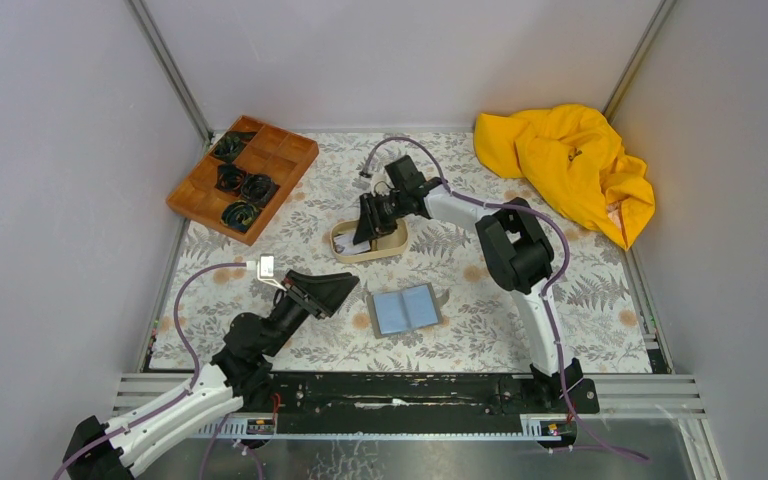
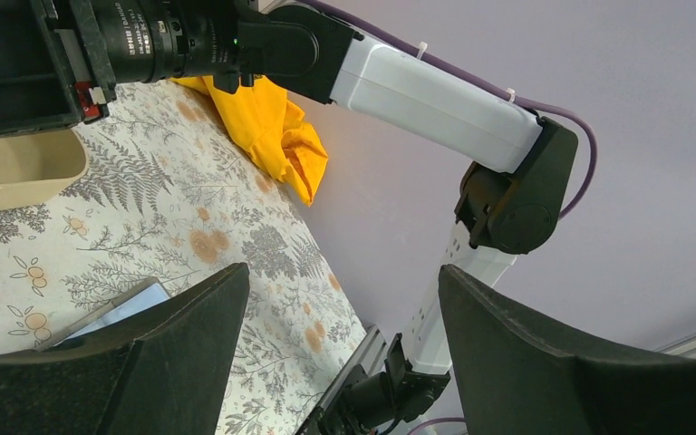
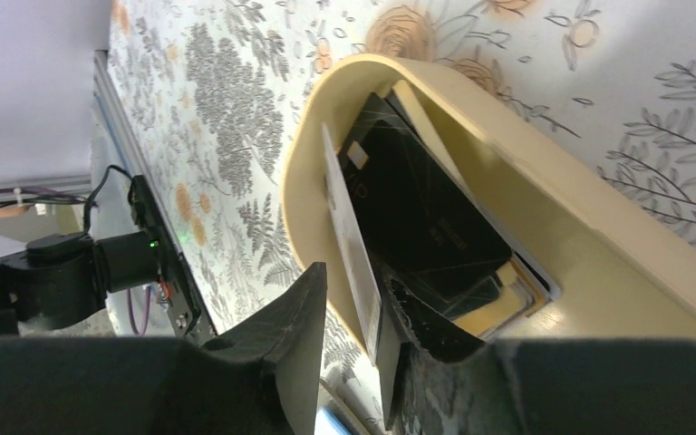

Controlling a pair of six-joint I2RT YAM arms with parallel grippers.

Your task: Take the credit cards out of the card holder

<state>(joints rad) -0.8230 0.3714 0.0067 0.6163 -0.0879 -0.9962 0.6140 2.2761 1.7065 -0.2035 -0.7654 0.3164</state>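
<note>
The card holder (image 1: 405,309) lies open on the floral mat, pale blue-grey inside up; one corner of it shows in the left wrist view (image 2: 113,313). My right gripper (image 1: 365,228) reaches into the beige oval tray (image 1: 392,243). In the right wrist view its jaws (image 3: 355,276) stand open around a thin pale grey card (image 3: 349,227) that stands on edge, leaning on the right finger, with a gap to the left finger. A black card (image 3: 417,217) and other cards lie flat in the tray (image 3: 507,136). My left gripper (image 1: 345,293) (image 2: 344,281) is open and empty, just left of the holder.
A brown compartment tray (image 1: 245,172) with dark coiled items sits at the back left. A crumpled yellow cloth (image 1: 570,165) (image 2: 267,127) lies at the back right. Grey walls enclose the mat on three sides. The right arm (image 2: 435,95) spans the middle.
</note>
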